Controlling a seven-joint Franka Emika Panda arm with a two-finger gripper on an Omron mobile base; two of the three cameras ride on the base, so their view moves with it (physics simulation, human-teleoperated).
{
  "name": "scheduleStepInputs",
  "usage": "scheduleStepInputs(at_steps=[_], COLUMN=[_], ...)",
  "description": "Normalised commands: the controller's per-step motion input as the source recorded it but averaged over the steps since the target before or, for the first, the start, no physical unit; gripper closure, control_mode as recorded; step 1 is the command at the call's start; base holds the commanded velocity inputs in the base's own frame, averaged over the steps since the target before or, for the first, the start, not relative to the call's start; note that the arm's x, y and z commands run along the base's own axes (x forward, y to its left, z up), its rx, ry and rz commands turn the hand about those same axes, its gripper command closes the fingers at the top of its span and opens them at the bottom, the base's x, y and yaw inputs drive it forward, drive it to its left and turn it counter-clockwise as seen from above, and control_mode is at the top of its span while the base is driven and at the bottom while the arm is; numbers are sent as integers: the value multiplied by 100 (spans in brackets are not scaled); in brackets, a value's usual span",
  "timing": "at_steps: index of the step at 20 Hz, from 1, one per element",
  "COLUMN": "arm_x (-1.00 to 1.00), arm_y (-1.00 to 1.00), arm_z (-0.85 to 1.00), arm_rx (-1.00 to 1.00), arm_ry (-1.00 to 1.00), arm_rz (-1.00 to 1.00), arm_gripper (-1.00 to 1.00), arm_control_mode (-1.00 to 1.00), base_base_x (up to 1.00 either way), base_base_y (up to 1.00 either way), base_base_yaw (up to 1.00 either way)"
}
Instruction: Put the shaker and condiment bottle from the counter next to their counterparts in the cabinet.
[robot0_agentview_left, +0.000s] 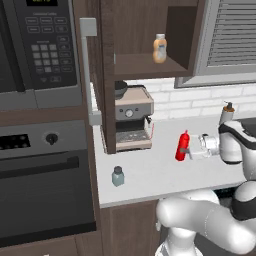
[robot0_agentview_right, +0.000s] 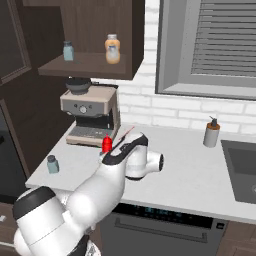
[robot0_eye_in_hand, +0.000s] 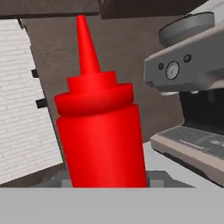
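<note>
Upright above the pale surface (robot0_agentview_left: 150, 175), the slim red squeeze bottle (robot0_agentview_left: 182, 146) sits clenched in the pincer (robot0_agentview_left: 190, 150), near a steel espresso machine (robot0_agentview_left: 133, 123).

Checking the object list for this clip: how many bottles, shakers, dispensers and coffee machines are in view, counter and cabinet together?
Bottles: 2, red bottle held above the counter, orange bottle in the cabinet
Shakers: 2, counter shaker, cabinet shaker
Dispensers: 1, dispenser
Coffee machines: 1, coffee machine
Total: 6
</note>
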Motion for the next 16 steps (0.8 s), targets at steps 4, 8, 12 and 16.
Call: scheduleStepInputs(at_steps=[4,8,12,16], arm_x=[-7,0,0,-17], arm_y=[68,50,13,-2], arm_z=[100,100,100,100], arm_rx=[0,0,0,-10], arm_ry=[-15,-16,-1,8], arm_rz=[-27,-47,-48,-33], arm_gripper=[100,100,100,100], arm_control_mode=[-100,-100,-100,-100], base_base_x=[0,0,0,0], base_base_y=[0,0,0,0], base_base_yaw=[0,0,0,0])
